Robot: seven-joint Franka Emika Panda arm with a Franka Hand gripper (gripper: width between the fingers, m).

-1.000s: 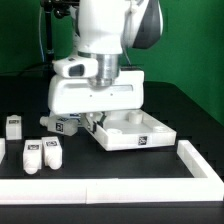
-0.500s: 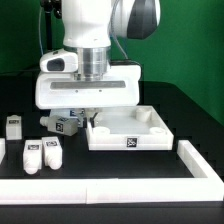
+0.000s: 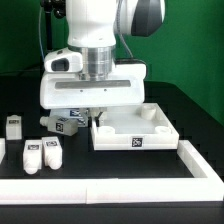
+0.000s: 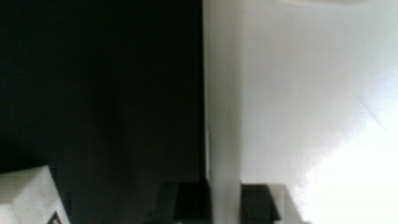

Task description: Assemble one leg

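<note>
Several white legs with tags stand at the exterior view's left: one (image 3: pixel 13 126) far left, two (image 3: pixel 33 155) (image 3: pixel 52 153) near the front, and one (image 3: pixel 65 124) lying just left of my gripper. My gripper (image 3: pixel 97 118) is low over the table, at the left edge of the large white square panel (image 3: pixel 135 128). In the wrist view the gripper (image 4: pixel 226 203) has its dark fingers (image 4: pixel 187 205) on both sides of the panel's edge wall (image 4: pixel 221 120), closed on it. No leg is held.
A white raised rim (image 3: pixel 120 170) runs along the table's front and turns up at the exterior view's right (image 3: pixel 203 160). The black table (image 3: pixel 190 115) lies under everything, with a green backdrop behind.
My gripper rose a little and shifted slightly. The panel moved with it and turned from skewed to squarer with the front rim. The legs stayed put.
</note>
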